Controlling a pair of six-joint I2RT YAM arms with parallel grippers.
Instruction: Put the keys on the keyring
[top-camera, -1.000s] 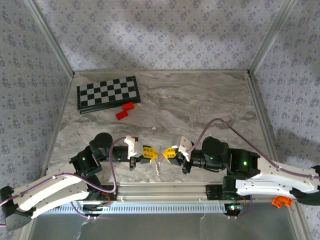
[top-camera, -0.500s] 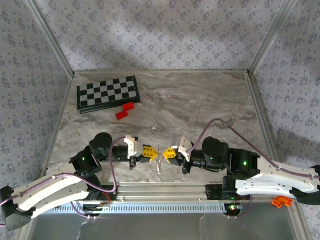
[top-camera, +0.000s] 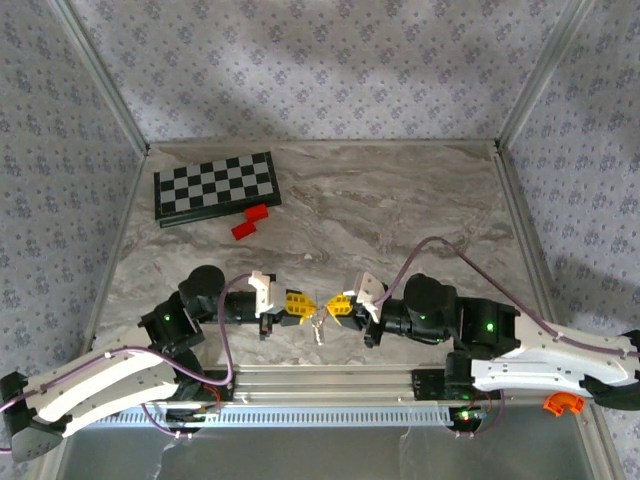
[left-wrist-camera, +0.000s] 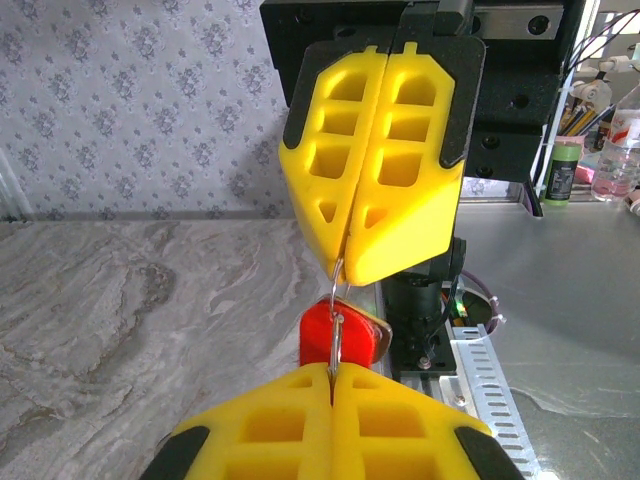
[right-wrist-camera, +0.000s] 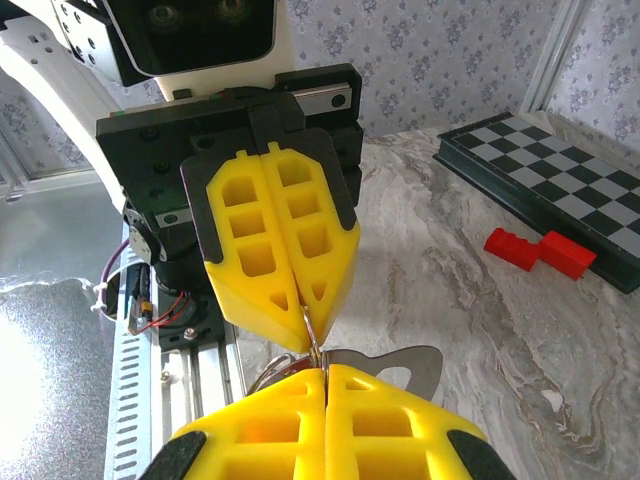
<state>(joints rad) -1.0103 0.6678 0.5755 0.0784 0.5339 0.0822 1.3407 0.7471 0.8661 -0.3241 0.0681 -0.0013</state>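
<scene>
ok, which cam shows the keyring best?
Right wrist: the keyring reads as a wire loop pinched between the left tool and right tool, both shut, a silvery key beside it. Left wrist sees it edge-on, a thin line before the red key. Top external gives a tiny glint.
</scene>
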